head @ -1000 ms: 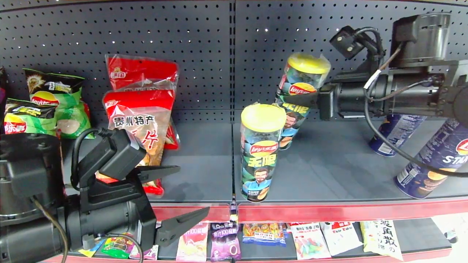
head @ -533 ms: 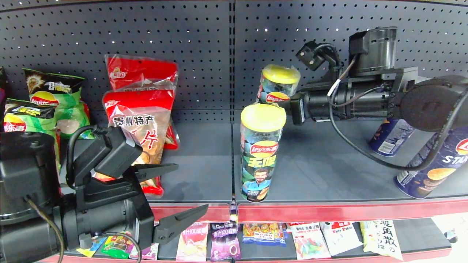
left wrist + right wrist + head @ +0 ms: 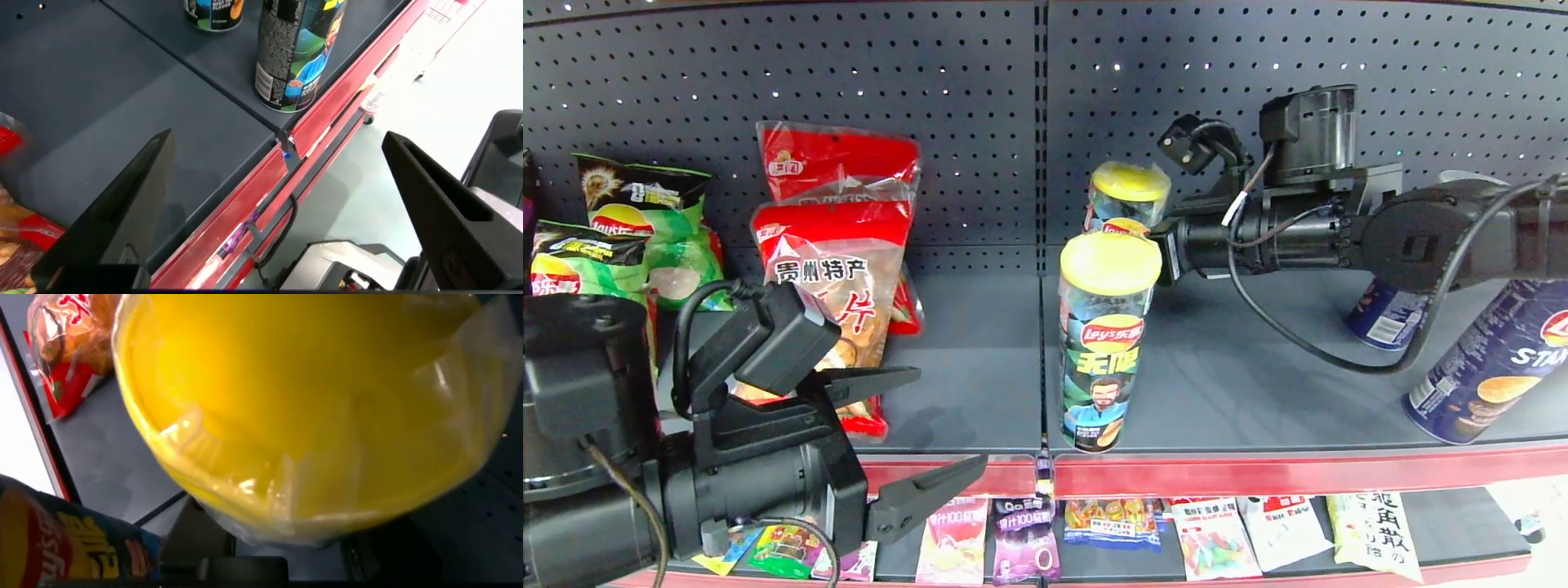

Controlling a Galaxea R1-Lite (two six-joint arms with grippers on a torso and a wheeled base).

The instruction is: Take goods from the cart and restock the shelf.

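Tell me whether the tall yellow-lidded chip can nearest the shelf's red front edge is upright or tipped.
Upright: the yellow-lidded chip can stands on its base on the grey shelf, lid on top.

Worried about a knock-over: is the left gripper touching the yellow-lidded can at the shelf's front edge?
Apart. The left wrist view shows bare shelf between the open left gripper and the front can.

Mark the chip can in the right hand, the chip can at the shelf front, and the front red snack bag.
held chip can (image 3: 1129,181), head view, yellow lid
front chip can (image 3: 1104,359), head view, body label
red snack bag (image 3: 837,278), head view, front panel
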